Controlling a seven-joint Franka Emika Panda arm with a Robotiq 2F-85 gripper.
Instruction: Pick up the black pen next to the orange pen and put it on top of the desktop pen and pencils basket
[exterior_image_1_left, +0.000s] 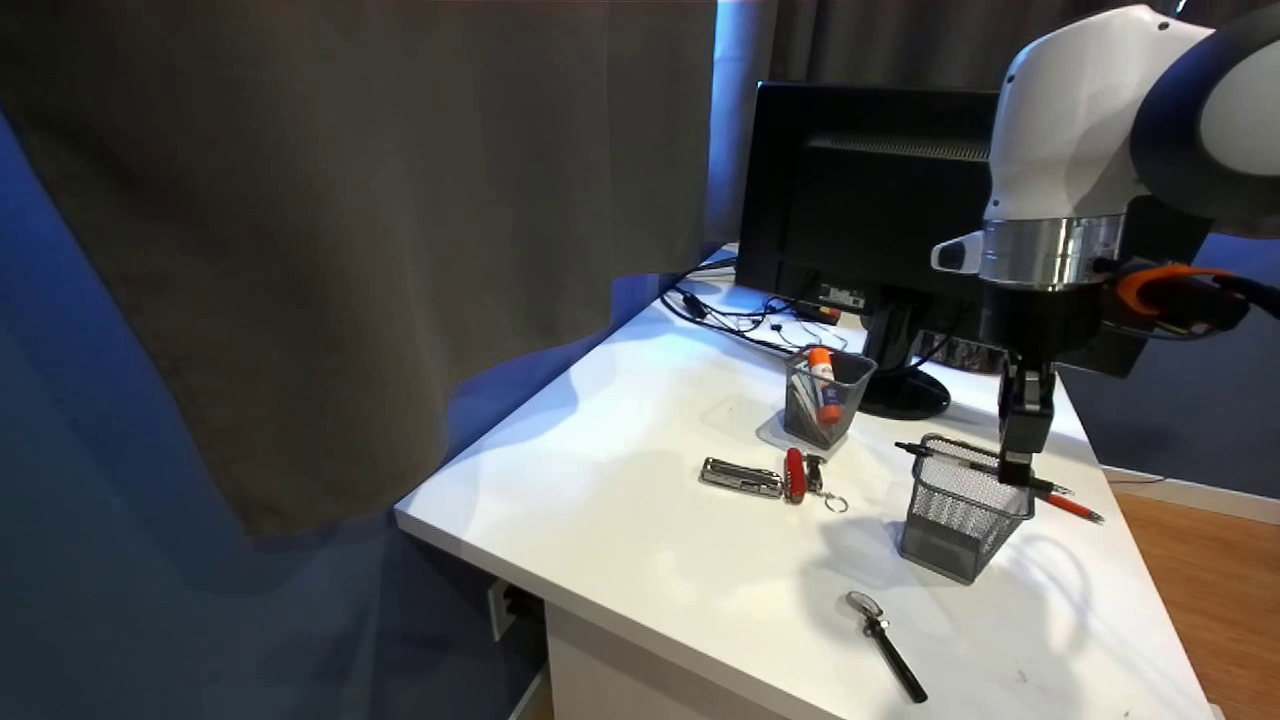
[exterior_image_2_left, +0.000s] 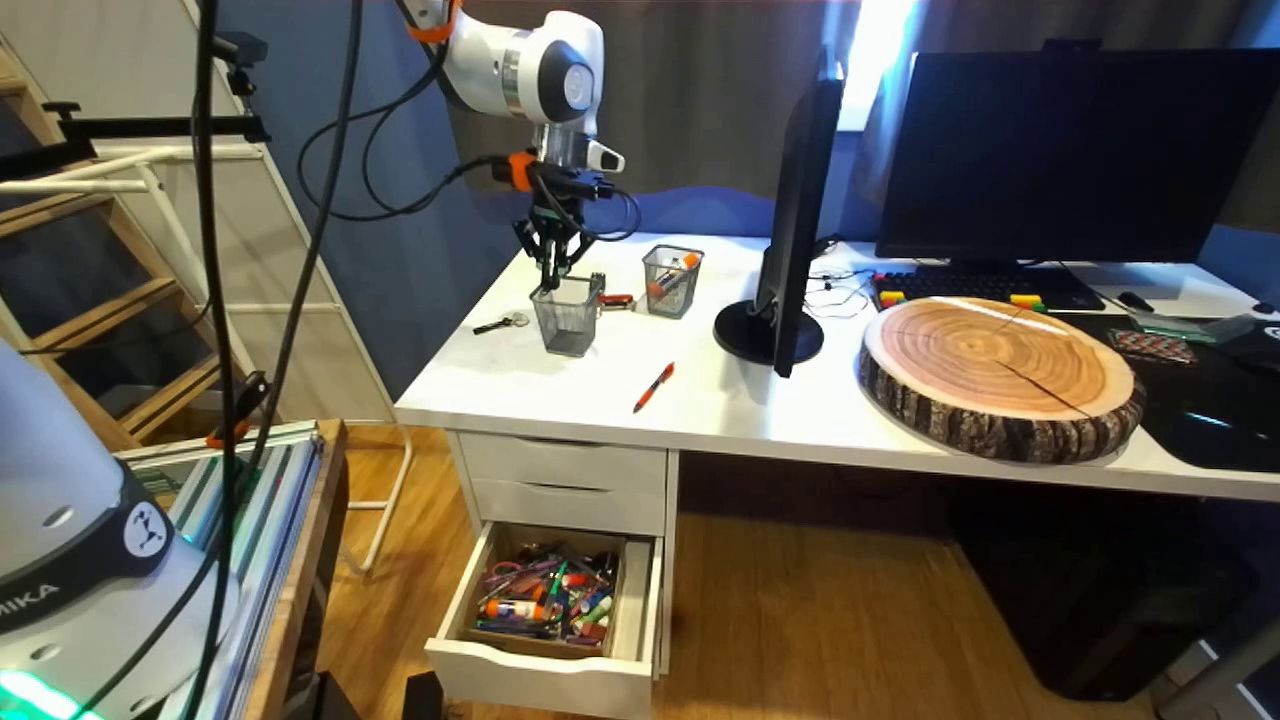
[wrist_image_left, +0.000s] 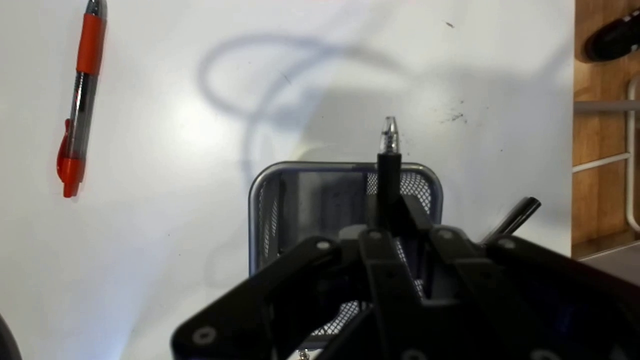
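You have the black pen (wrist_image_left: 389, 170) clamped in the gripper (exterior_image_1_left: 1016, 470): its jaws are drawn narrow, with the barrel pinched between them, and both exterior views put them over the desktop pen and pencils basket (exterior_image_1_left: 942, 545). You hold the pen roughly level across the open top rather than tip down, which I judge suits the job, since "on top" asks for a pen laid over the rim and not dropped inside. In an exterior view its 2 ends appear to reach past the basket on either side; that overhang should give you 2 edges to rest it on. In the wrist view the pale tip pokes beyond the rim, while the back end is hidden behind the gripper. The pen runs nearer 1 side wall than the middle, so a small sideways shift might steady it (your call: I cannot tell whether pen and rim are touching or just apart).

The orange pen (wrist_image_left: 82, 100) lies on the desk (exterior_image_1_left: 650, 540), well apart from the basket, and serves only to mark which pen is meant. What remains, as I read it, is to lower straight, let both edges take the weight, then part the jaws gently, because a round barrel could roll or slip into the basket.
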